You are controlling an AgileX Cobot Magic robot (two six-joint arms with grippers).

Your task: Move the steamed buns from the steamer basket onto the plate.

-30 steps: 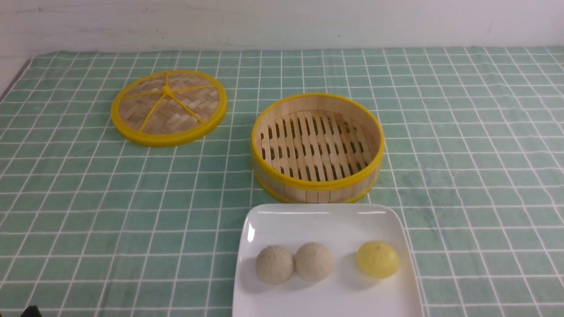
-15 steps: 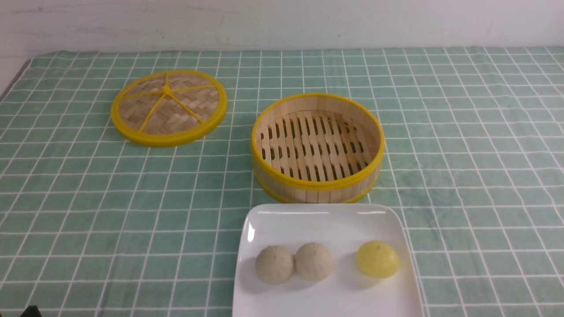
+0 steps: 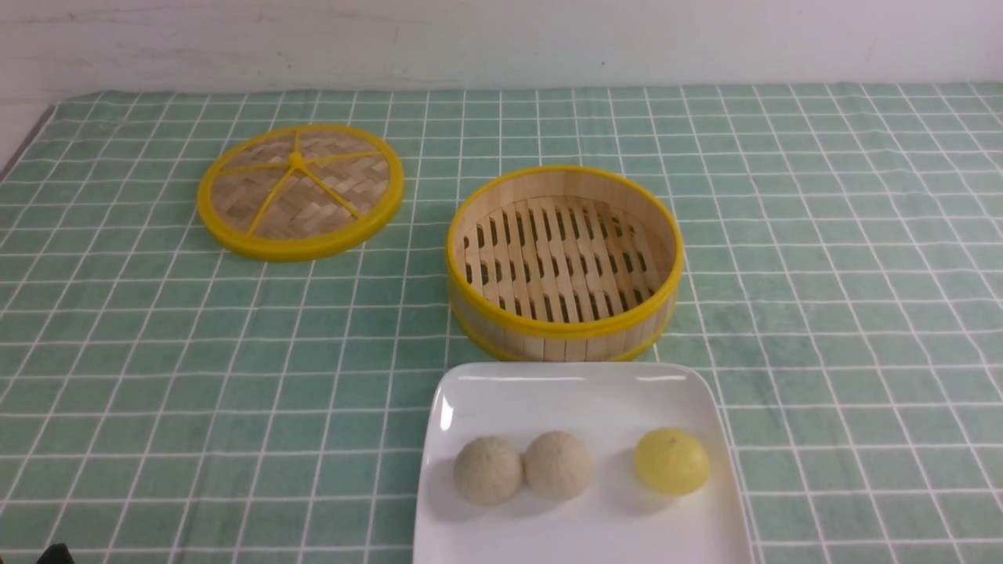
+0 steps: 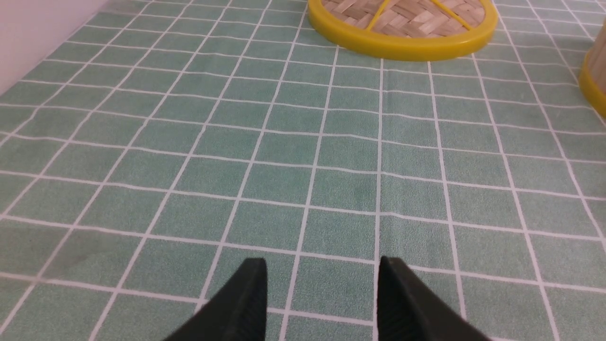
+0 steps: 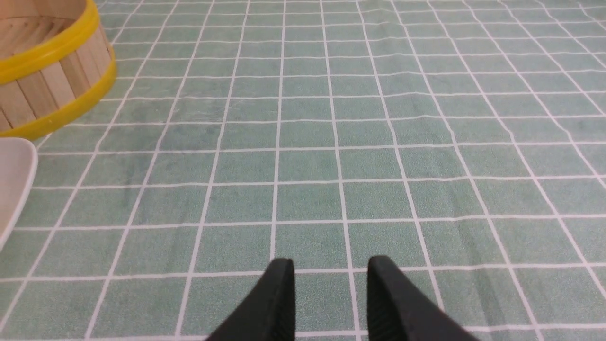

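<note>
Two pale beige steamed buns touch each other on the white square plate, and a yellow bun lies apart to their right. Behind the plate stands the steamer basket, with only its slatted floor showing inside. Neither arm shows in the front view. My left gripper hovers open over bare cloth, nothing between its black fingers. My right gripper also stands open over bare cloth, with the basket wall and a plate corner off to one side.
The flat woven lid with yellow rim and spokes lies on the green checked cloth at the back left; its rim shows ahead of the left gripper. A white wall runs along the table's far edge.
</note>
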